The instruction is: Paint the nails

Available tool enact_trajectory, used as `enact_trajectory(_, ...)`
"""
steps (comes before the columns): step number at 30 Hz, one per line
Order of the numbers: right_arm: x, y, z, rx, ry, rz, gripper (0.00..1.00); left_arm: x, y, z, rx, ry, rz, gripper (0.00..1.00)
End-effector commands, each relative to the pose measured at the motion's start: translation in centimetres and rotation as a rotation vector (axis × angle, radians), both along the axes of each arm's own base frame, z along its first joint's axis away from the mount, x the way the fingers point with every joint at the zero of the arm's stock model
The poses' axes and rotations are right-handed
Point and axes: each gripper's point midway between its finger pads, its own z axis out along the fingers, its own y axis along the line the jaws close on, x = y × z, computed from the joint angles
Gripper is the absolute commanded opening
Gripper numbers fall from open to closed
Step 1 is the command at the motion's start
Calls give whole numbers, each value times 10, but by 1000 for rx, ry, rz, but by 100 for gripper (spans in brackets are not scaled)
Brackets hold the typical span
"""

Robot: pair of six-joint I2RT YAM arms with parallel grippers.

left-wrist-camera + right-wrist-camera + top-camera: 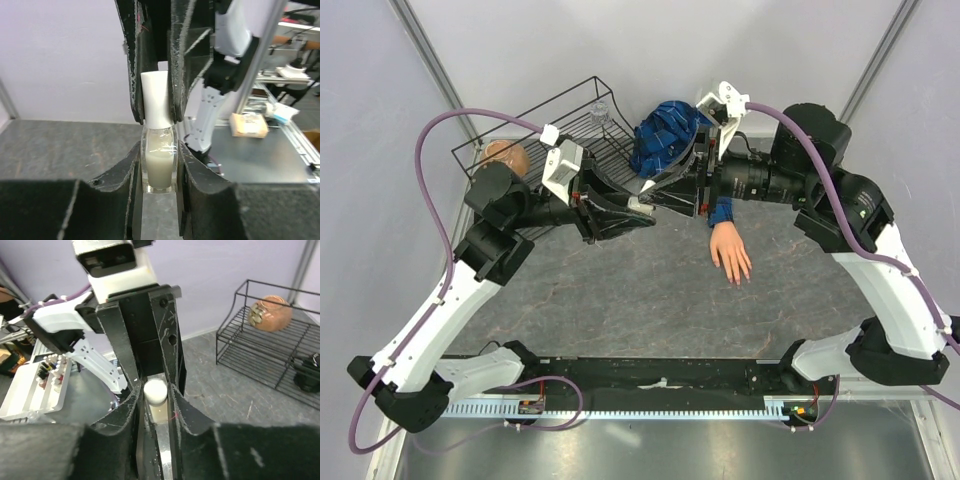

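The flesh-coloured mannequin hand [730,250] with a blue plaid sleeve [721,212] lies palm down on the grey table, right of centre. Its nails [737,278] tip the fingers pointing toward the near edge and look tiny. My left gripper [633,208] is shut on the body of a small clear bottle [159,167] of pale liquid, held above the table. My right gripper [672,193] faces it and is shut on the bottle's white cap [155,100]. The cap also shows in the right wrist view [155,391], between my right gripper's [155,396] jaws. Both grippers hover left of the mannequin hand.
A black wire rack [570,125] stands at the back left, holding a pinkish-brown round object [504,154] and a small clear glass [600,108], with a crumpled blue cloth [666,135] beside it. A grey wall runs behind. The arm bases sit on a black rail [660,375] at the near edge.
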Motion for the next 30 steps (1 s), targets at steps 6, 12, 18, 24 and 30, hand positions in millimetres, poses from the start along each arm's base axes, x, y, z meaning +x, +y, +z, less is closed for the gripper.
enact_trajectory(6,26,-5,2,-12,25,-161,78,31,4,14,-24,-119,201,2)
enact_trajectory(12,52,-25,6,10,97,-382,93,59,18,16,-41,-171,410,2)
enact_trajectory(18,66,-31,20,101,183,-489,79,79,21,15,-30,-229,548,2)
enact_trajectory(24,73,-25,25,124,201,-500,67,82,12,13,-13,-262,570,2)
enact_trajectory(30,74,-16,23,112,204,-475,56,83,1,2,46,-279,577,2)
